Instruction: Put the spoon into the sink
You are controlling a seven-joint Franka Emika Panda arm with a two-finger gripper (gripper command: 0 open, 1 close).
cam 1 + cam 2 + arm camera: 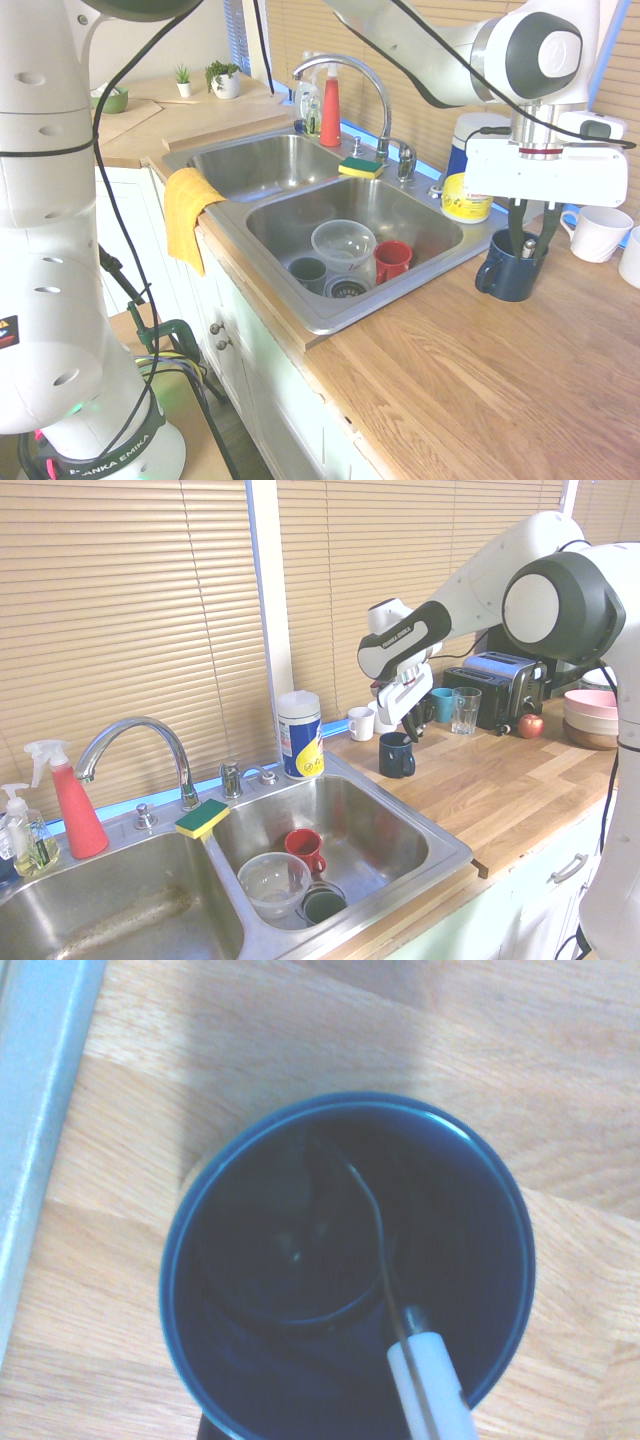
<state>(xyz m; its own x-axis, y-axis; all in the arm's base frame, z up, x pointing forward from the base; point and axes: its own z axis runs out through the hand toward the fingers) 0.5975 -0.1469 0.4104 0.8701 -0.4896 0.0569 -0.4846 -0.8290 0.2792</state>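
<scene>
A Franka arm (440,50) wears glossy white shells, dark grey round joint caps with white discs and small oval recesses. White lettering reads "FRANKA EMIKA" on a dark base band; black cables line the body, and black fingers (517,225) tip the white gripper (532,232).

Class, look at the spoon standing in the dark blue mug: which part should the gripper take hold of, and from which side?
Best gripped by the pale handle end of the spoon, coming from above: it leans up at the rim of the mug, while the thin neck drops inside, where the walls would likely crowd the fingers.
</scene>
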